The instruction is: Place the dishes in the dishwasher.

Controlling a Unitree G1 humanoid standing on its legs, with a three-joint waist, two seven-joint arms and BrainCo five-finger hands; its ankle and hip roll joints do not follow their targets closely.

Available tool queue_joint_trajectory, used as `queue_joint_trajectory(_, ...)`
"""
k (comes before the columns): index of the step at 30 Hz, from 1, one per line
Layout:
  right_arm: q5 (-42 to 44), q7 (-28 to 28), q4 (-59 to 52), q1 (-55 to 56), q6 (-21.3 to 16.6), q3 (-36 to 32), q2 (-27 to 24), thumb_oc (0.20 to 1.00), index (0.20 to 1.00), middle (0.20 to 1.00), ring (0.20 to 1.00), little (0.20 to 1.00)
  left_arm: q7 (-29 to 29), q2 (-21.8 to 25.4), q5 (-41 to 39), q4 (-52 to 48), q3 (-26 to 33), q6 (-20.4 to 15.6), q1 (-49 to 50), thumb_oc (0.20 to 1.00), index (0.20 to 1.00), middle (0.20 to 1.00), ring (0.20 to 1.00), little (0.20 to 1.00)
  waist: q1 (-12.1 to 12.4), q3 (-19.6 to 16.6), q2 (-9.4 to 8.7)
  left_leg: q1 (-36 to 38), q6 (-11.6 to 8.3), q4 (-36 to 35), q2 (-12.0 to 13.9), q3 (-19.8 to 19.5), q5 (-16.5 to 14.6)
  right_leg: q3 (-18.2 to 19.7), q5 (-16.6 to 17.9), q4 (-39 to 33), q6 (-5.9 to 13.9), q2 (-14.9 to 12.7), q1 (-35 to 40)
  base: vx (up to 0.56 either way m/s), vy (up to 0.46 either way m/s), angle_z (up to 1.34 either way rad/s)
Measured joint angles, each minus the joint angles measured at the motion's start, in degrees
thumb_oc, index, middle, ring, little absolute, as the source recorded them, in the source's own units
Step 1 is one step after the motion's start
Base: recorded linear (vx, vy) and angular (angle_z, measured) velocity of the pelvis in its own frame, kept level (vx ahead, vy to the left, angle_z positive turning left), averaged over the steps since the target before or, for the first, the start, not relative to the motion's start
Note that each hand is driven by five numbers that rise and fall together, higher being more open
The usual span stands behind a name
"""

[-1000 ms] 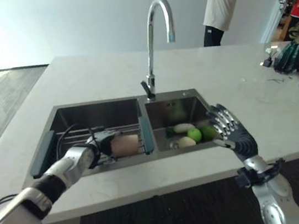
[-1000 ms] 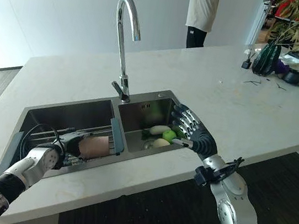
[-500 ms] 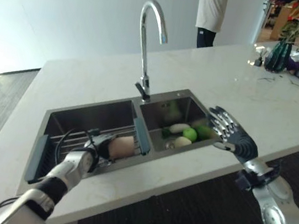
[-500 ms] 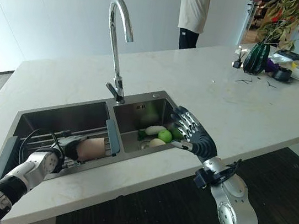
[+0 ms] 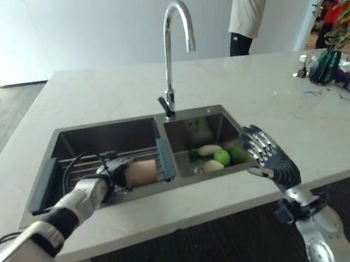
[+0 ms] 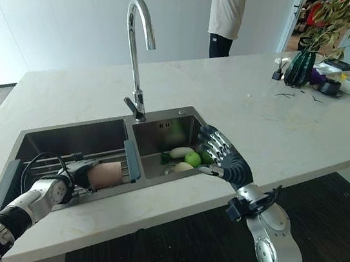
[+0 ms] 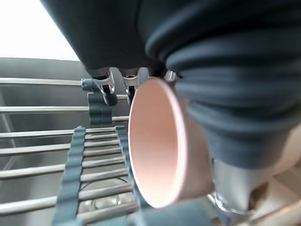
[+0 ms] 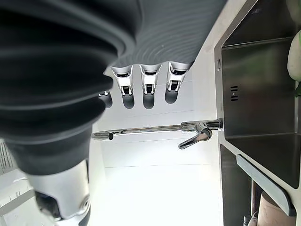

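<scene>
On the pale tabletop (image 6: 279, 132), over the sink (image 6: 183, 122) rack (image 5: 85, 164), the left robot hand (image 5: 109, 171) is open at a pink cup (image 5: 140, 172), best lifted straight up, while the right robot hand (image 6: 226, 163) hovers open.

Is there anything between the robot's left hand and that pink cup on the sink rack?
Nothing visible. The left hand is still open at the pale pink cup, which lies on its side on the grey wire rack over the steel sink's left basin. The right hand hovers open above the right basin.
</scene>
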Motion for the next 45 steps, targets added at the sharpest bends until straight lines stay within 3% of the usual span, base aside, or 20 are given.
queue_joint_trajectory(9,-0.02,0.38,0.0,0.0,0.93,0.0,0.0,1.0,1.0,1.0,1.0,1.0,0.56,-0.08,-0.41,1.62,0.02,-0.53,-0.32,1.0,1.0,1.0,1.0,1.0,-0.86,-0.15,0.09,0.07,-0.2,0.0,0.0,0.01,-0.14,0.03,0.0,0.0,0.0,0.0,-0.01,0.0,0.0,0.0)
queue_joint_trajectory(10,-0.02,0.44,0.0,0.0,0.93,0.0,0.0,1.0,1.0,1.0,1.0,1.0,0.56,-0.08,-0.41,1.76,0.01,-0.56,-0.32,0.642,0.642,0.642,0.642,0.642,-1.05,-0.23,0.08,0.07,-0.2,0.0,0.0,0.05,-0.14,0.06,0.0,0.0,0.0,0.01,-0.01,0.0,0.0,0.0)
queue_joint_trajectory(13,-0.04,0.59,-0.02,0.01,1.0,0.0,0.0,1.0,1.0,1.0,1.0,1.0,0.78,-0.26,-0.35,1.92,0.03,-0.57,-0.58,0.2,0.2,0.2,0.2,0.2,-1.15,-0.82,0.17,0.07,-0.22,0.0,0.0,0.12,-0.17,0.14,0.0,0.0,0.0,0.02,-0.08,0.0,0.0,0.0)
queue_joint_trajectory(38,-0.18,1.44,-0.03,0.05,1.02,0.0,-0.43,1.0,1.0,1.0,1.0,1.0,4.78,-1.8,4.59,5.46,0.0,-2.19,-1.75,0.2,0.2,0.2,0.2,0.2,-1.08,-1.2,0.41,-0.1,-0.19,-0.01,0.0,1.27,-0.25,1.28,0.07,-0.01,0.01,0.13,-0.8,0.0,-0.001,-0.02)
queue_joint_trajectory(41,-0.19,1.2,-0.03,0.05,1.01,0.0,-0.48,1.0,1.0,1.0,1.0,1.0,5.25,-1.25,4.61,5.48,0.09,-2.24,-1.65,0.2,0.2,0.2,0.2,0.2,-0.97,-1.2,0.42,-0.21,-0.18,-0.01,0.02,1.27,-0.25,1.25,0.07,-0.01,0.01,0.11,-0.67,0.0,0.0,0.0)
queue_joint_trajectory(45,-0.48,0.75,-0.03,0.16,0.96,-0.48,-0.5,1.0,1.0,1.0,1.0,1.0,5.81,2.99,5.96,2.15,2.23,-3.41,1.19,0.2,0.2,0.2,0.2,0.2,-0.45,-1.14,0.5,-0.29,-0.12,-0.01,0.08,1.11,-0.32,1.08,0.07,-0.02,0.01,-0.04,-0.67,-0.03,0.01,0.02)
